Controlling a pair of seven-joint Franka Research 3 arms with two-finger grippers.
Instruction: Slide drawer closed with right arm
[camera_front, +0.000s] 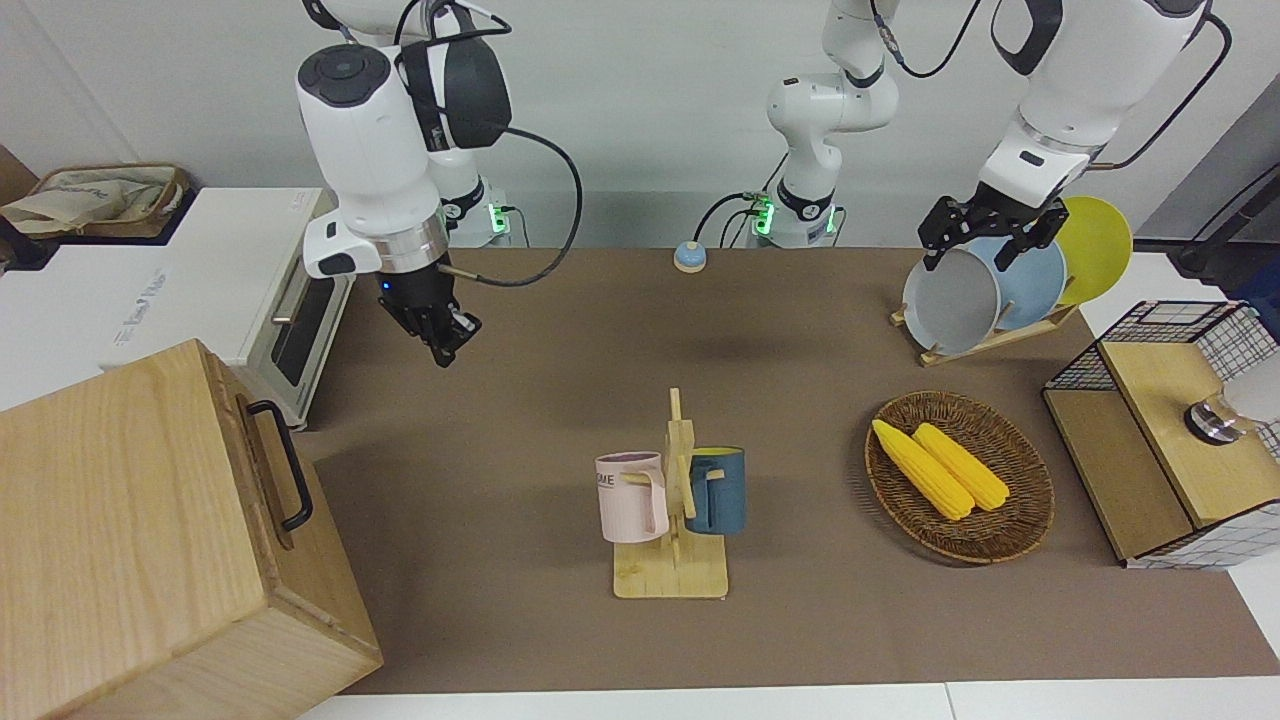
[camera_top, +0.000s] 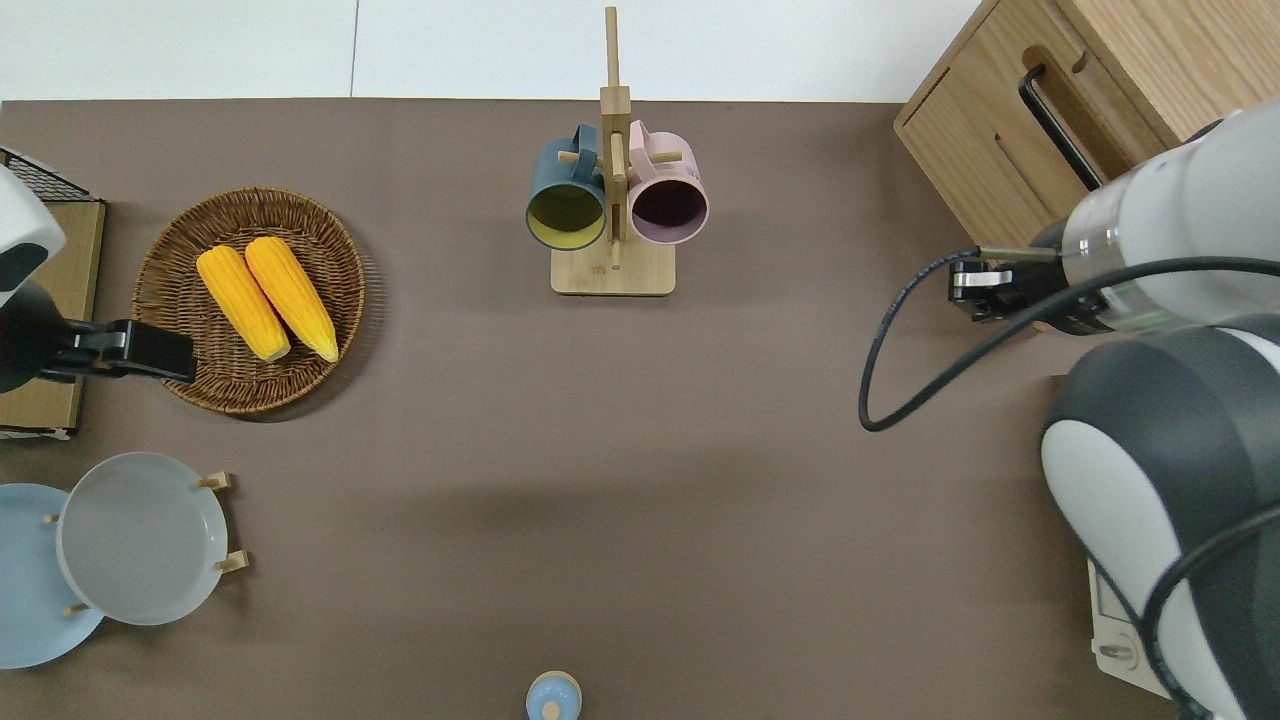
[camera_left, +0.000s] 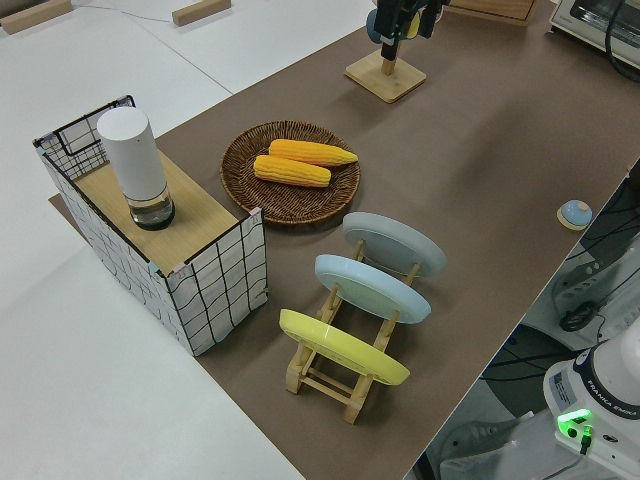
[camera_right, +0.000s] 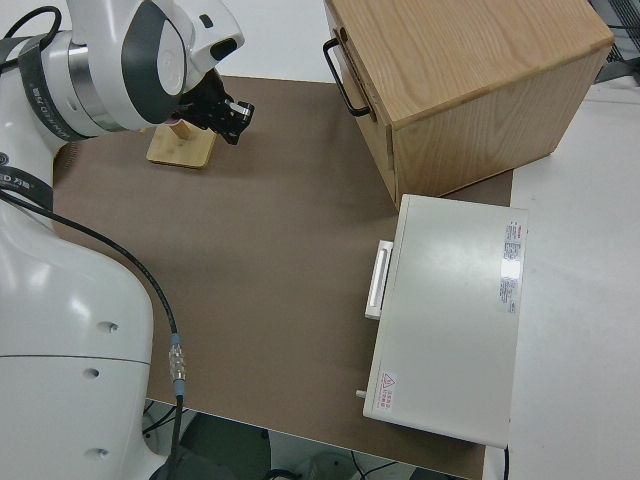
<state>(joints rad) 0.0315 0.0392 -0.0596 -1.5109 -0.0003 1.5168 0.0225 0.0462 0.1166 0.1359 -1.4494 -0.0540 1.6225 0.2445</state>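
The light-wood cabinet (camera_front: 120, 520) stands at the right arm's end of the table. Its drawer (camera_front: 268, 480) sits flush in the cabinet front, and its black loop handle (camera_front: 284, 462) is free. The drawer also shows in the overhead view (camera_top: 1085, 110) and the right side view (camera_right: 362, 85). My right gripper (camera_front: 447, 345) is shut and empty. It hangs in the air over bare table beside the cabinet's front corner (camera_top: 965, 290), apart from the handle (camera_right: 236, 118). My left gripper (camera_front: 985, 238) is open, and its arm is parked.
A white toaster oven (camera_front: 300, 330) stands next to the cabinet, nearer to the robots. A mug rack (camera_front: 672, 500) stands mid-table. Toward the left arm's end are a basket of corn (camera_front: 958, 475), a plate rack (camera_front: 985, 295) and a wire-mesh box (camera_front: 1170, 430). A small bell (camera_front: 689, 257) sits near the robots.
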